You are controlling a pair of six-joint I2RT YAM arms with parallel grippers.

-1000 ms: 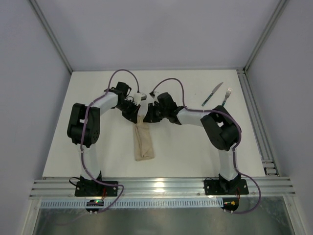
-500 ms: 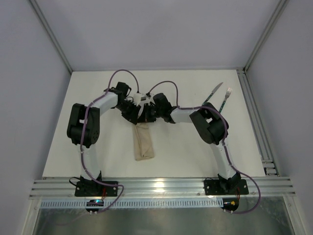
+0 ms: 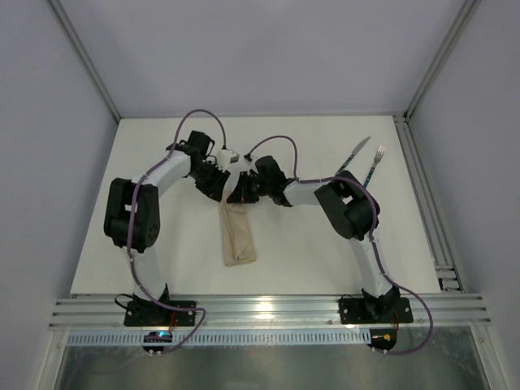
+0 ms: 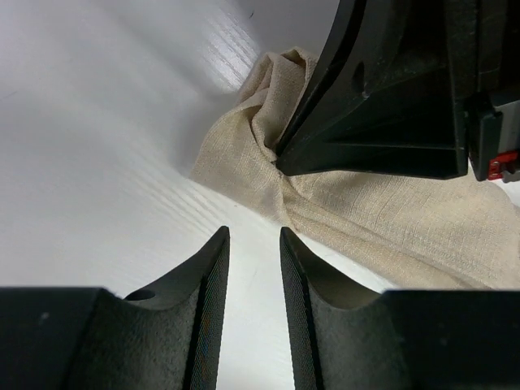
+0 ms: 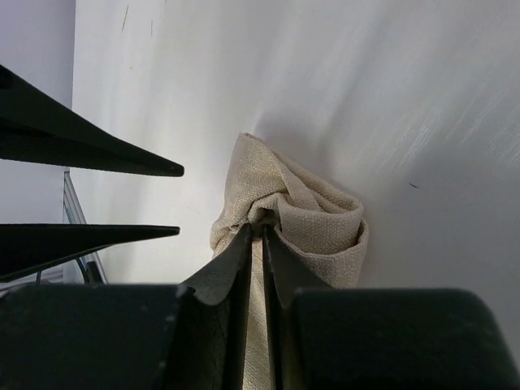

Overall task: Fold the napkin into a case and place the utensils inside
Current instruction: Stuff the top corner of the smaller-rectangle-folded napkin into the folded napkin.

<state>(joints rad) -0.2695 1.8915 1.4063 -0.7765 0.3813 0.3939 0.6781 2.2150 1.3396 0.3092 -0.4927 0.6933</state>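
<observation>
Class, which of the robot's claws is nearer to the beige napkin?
Right. The right claw is pinching the far end of the napkin; the left claw hangs open just beside that end, not touching it.

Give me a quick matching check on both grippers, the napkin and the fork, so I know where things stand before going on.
Column one:
1. left gripper
2. right gripper
3. napkin
4. fork

Column two:
A. lying far right, beside the knife
B. pinched shut on the napkin's far end
C. jaws apart, nothing between them
D. folded into a narrow strip, mid-table

Pairs: 1-C, 2-B, 3-D, 4-A
</observation>
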